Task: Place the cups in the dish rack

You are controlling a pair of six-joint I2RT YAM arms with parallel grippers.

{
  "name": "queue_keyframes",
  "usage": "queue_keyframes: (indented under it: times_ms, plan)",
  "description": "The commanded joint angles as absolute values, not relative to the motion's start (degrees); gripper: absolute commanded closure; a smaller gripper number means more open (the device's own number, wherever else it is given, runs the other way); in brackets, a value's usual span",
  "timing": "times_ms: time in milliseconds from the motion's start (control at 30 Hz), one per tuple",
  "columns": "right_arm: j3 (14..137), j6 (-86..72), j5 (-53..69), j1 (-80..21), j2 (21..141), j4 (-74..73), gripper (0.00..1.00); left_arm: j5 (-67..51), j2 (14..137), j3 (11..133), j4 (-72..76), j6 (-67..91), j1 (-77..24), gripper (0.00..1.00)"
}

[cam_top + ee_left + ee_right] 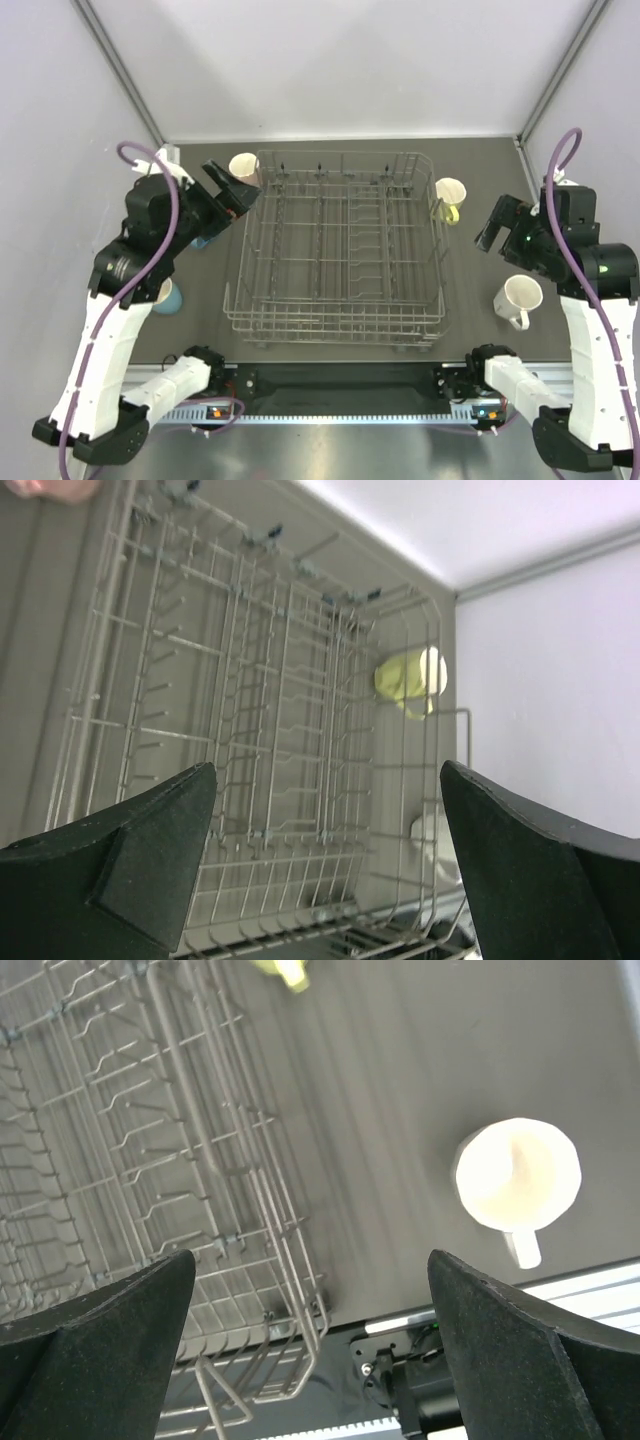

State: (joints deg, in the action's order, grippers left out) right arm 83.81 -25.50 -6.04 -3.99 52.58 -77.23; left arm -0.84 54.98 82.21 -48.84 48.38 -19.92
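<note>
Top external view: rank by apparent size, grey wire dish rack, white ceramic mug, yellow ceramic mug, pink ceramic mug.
1. Grey wire dish rack, by far the largest.
2. White ceramic mug.
3. Yellow ceramic mug and pink ceramic mug: they look alike, so not ranked.

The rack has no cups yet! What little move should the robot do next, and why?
Probably lower the open right gripper onto the white mug: it stands free on the table nearby, and the dish rack is empty.
</note>
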Motion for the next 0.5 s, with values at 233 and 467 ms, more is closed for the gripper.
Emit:
queue_keyframes:
  times_ms: [233, 467]
  plan:
    - [86.9, -21.5, -10.8, -3.3, 56.4, -84.9, 0.00, 4.7, 54.3, 84.2, -53.1, 49.9, -19.7, 0.02]
    - [86.1, -20.3, -8.0, -2.9, 60.3, -81.8, 0.00, 2.6, 62.4, 91.0, -60.5, 45.6, -19.7, 0.07]
